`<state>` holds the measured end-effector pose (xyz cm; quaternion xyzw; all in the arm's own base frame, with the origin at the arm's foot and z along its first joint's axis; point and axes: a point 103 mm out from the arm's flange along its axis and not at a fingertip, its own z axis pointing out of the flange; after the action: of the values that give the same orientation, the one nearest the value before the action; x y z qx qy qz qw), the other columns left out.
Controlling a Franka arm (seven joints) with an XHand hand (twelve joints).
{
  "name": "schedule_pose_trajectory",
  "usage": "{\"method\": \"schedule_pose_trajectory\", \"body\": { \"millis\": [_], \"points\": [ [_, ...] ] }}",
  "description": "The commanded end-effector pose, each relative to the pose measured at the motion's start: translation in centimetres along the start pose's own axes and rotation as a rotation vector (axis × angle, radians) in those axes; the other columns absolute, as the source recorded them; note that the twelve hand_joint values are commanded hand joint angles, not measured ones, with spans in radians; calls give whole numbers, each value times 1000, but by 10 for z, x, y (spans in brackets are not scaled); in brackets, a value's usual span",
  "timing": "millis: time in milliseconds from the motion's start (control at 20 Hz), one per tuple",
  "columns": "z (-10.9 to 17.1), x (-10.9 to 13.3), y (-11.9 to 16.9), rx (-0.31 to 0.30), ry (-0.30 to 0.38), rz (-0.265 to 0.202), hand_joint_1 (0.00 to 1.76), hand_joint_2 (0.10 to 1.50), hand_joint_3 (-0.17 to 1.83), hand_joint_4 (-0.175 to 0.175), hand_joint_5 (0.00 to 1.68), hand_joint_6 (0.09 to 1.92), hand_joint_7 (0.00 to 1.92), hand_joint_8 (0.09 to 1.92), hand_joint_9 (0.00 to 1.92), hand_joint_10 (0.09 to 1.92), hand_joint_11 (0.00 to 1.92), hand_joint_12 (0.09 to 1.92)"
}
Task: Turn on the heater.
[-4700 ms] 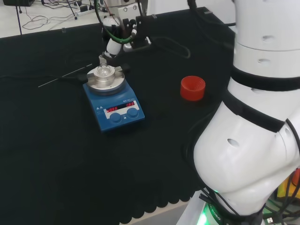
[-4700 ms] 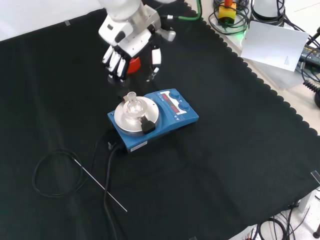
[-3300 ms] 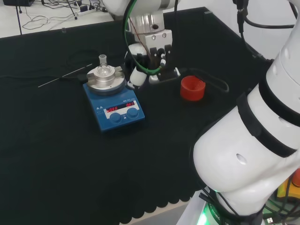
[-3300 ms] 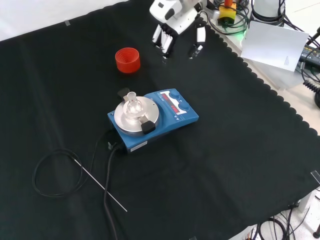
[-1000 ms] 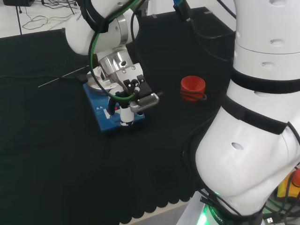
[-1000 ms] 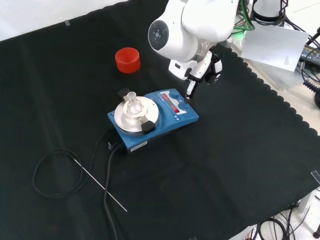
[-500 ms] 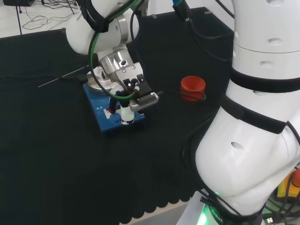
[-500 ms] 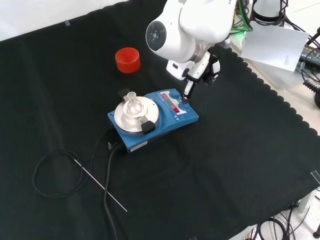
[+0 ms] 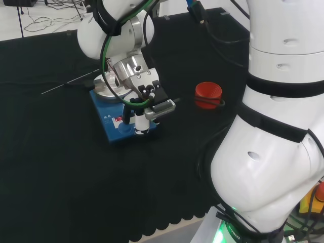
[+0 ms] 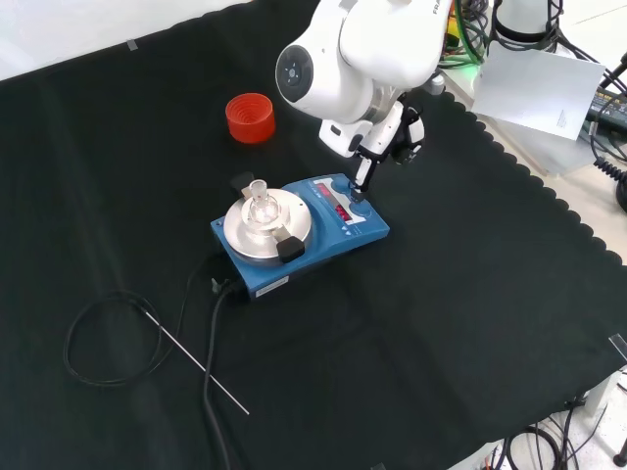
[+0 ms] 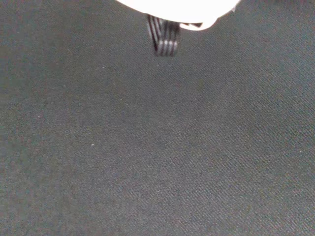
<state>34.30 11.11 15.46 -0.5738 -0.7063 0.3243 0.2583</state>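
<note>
Heater (image 10: 304, 233) mid-cloth, red ring (image 10: 250, 117) well behind it; hand (image 9: 143, 112) poised at the heater's front knobs (switch side), one finger (image 10: 363, 176) extended down, apparently touching a knob, others seemingly curled back

Black cloth (image 10: 470, 323) carries blue heater (image 10: 328, 235), red ring (image 10: 250, 117), cable (image 10: 98, 338).

The head view looks from behind and above the arm's base across the bench (image 9: 61, 192). The front view faces it, looking down from farther off. Both share the heater (image 9: 114, 121). The wrist view sits close over cloth.
</note>
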Motion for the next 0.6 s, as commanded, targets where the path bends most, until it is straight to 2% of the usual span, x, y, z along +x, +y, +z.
{"method": "schedule_pose_trajectory", "body": {
  "millis": [50,600],
  "points": [
    [2,-6,4,10,3,4,1403,688,1023,-39,326,137,1533,1584,1639,1539,1117,1300],
    [1,5,4,18,-10,17,1405,685,1027,-42,349,137,1533,1587,1639,1542,1118,1305]
  ]
}}
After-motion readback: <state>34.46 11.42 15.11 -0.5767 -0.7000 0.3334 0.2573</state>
